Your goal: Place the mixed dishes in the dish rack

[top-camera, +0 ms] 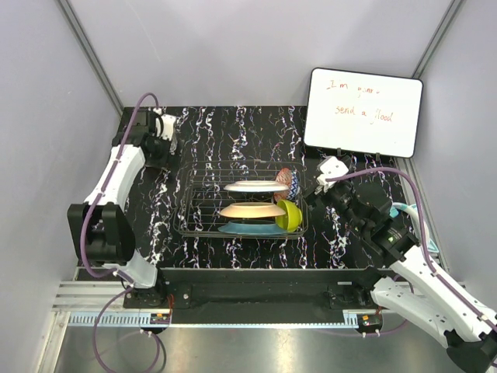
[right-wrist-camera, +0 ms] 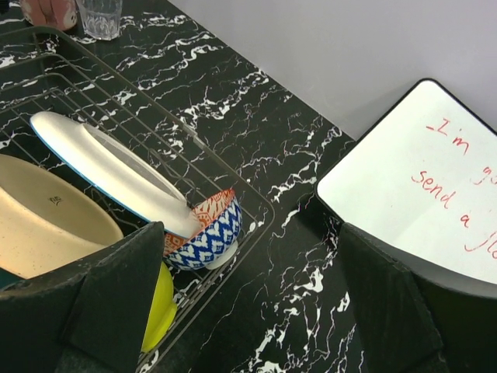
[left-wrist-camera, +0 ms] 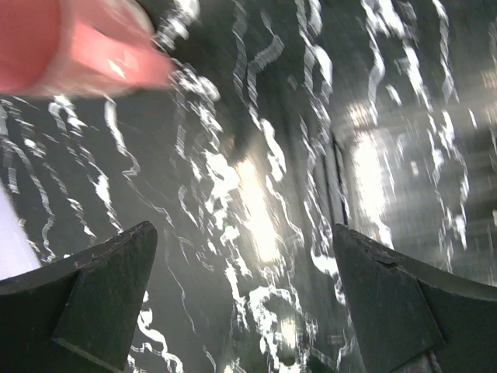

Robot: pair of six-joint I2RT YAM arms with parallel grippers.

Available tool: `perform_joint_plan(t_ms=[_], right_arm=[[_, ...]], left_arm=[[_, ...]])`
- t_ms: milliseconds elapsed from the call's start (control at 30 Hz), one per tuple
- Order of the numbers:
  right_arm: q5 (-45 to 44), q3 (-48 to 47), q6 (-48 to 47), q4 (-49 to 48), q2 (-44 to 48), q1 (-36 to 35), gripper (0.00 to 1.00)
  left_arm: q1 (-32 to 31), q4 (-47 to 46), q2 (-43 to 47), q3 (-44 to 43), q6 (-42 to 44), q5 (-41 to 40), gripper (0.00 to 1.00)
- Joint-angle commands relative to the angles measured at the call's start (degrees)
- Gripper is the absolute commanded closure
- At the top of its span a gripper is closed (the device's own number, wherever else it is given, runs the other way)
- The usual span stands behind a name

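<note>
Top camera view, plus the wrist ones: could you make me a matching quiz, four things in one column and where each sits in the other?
Things:
1. lime-green bowl
2. red, white and blue patterned bowl
3. clear drinking glass
4. white whiteboard with red writing

Places:
A. on the black marbled table, beside a pink mug
B. propped up at the table's far right
C. right end of the dark wire dish rack, next to the peach plate
D. right end of the rack, next to the white plate

Pairs: 1-C, 2-D, 3-A, 4-B.
</note>
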State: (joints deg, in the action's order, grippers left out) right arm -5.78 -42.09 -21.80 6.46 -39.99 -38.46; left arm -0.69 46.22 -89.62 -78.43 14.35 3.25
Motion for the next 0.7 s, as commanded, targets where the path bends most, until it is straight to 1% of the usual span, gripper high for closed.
perform_joint_plan(t_ms=[0, 100, 200, 267, 300, 433, 533, 667], right_arm=[[-2.39, -2.74, 2.73, 1.01, 0.79, 0.05, 0.0], [-2.74, -2.48, 3.17, 1.19, 0.96, 0.05, 0.0], [-2.31, -2.04, 3.52, 1.19, 0.7, 0.05, 0.0], [-2.22, -1.95, 3.52, 1.01, 0.26, 0.05, 0.0], [-2.22, -2.03, 3.7, 0.92, 0.09, 0.05, 0.0], [-2.13, -2.39, 3.61, 1.01, -0.27, 0.05, 0.0], [-2.13, -2.48, 3.78, 1.8, 0.08, 0.05, 0.0], [-2.65, -2.04, 4.49, 3.21, 1.4, 0.05, 0.0]], left_arm=[[0.25, -12.64, -0.99, -6.46, -6.17, -7.2, 0.01], [0.16, -14.4, -1.87, -8.49, -6.79, -7.55, 0.01], [0.07, -16.94, -1.78, -7.35, -6.62, -7.81, 0.01], [0.16, -19.49, -2.75, -5.77, -6.18, -9.83, 0.01], [0.16, -20.8, -3.88, -5.07, -6.0, -12.19, 0.01], [0.25, -23.45, -8.28, -5.5, -5.56, -15.02, 0.01], [0.34, -25.56, -10.65, -6.2, -5.21, -16.08, 0.01], [0.6, -26.09, -13.73, -8.48, -4.94, -15.99, 0.01]])
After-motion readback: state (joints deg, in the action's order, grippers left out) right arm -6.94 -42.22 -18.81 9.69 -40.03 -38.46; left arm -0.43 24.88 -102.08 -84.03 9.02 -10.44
